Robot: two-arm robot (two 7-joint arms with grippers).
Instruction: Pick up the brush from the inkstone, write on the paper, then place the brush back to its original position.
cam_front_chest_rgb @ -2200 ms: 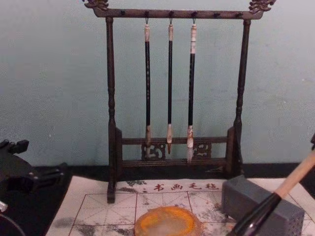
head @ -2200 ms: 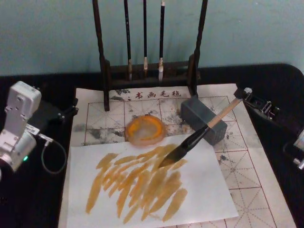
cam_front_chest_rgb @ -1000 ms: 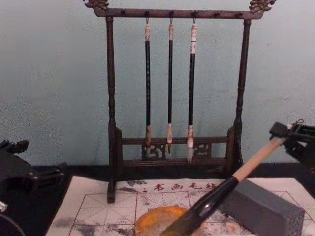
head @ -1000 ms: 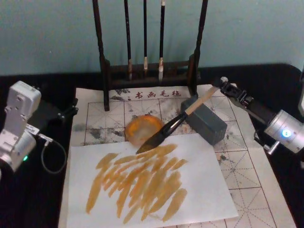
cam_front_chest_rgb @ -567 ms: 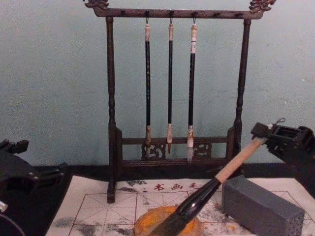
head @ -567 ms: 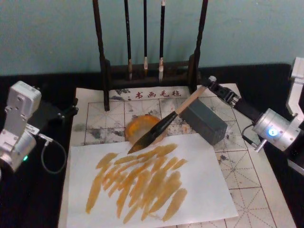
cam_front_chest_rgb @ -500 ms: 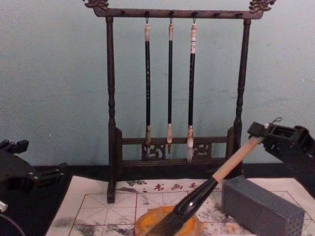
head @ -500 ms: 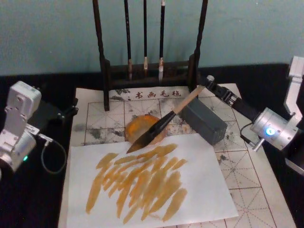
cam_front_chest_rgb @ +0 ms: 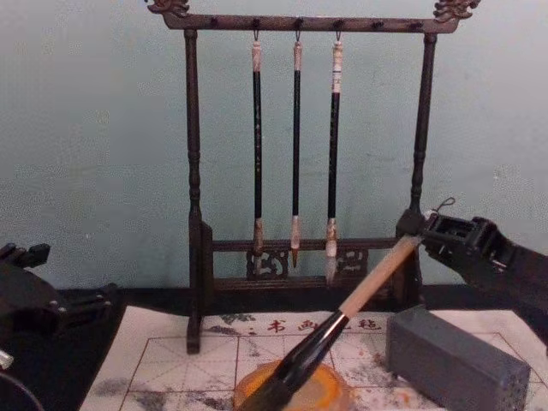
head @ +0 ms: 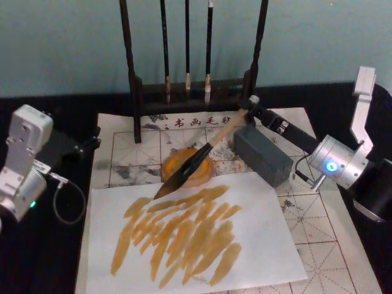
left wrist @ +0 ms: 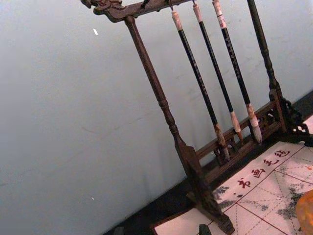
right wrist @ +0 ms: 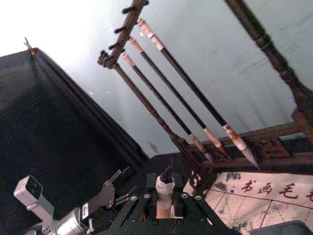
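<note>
My right gripper (head: 252,110) is shut on the whitish end cap of the brush (head: 211,144), close to the rack's right post. The brush slants down and to the left. Its black ferrule crosses the round orange inkstone (head: 184,173), and its dark tuft ends at the far edge of a white sheet (head: 263,239) streaked with orange strokes. That sheet lies on the red-grid paper (head: 315,214). From the chest, the brush (cam_front_chest_rgb: 342,312) rises from the inkstone (cam_front_chest_rgb: 330,396) to the right gripper (cam_front_chest_rgb: 425,229). My left gripper (head: 82,146) is parked open at the paper's left edge.
A dark wooden rack (head: 131,73) with three thin hanging brushes (head: 187,55) stands at the paper's far edge, just behind the right gripper. A grey rectangular block (head: 262,156) lies to the right of the inkstone, under the right arm. Black cloth covers the table around the paper.
The right gripper has carried the brush left and toward the rack. The tuft has moved off the orange strokes to the white sheet's far edge by the inkstone. The left arm stayed still.
</note>
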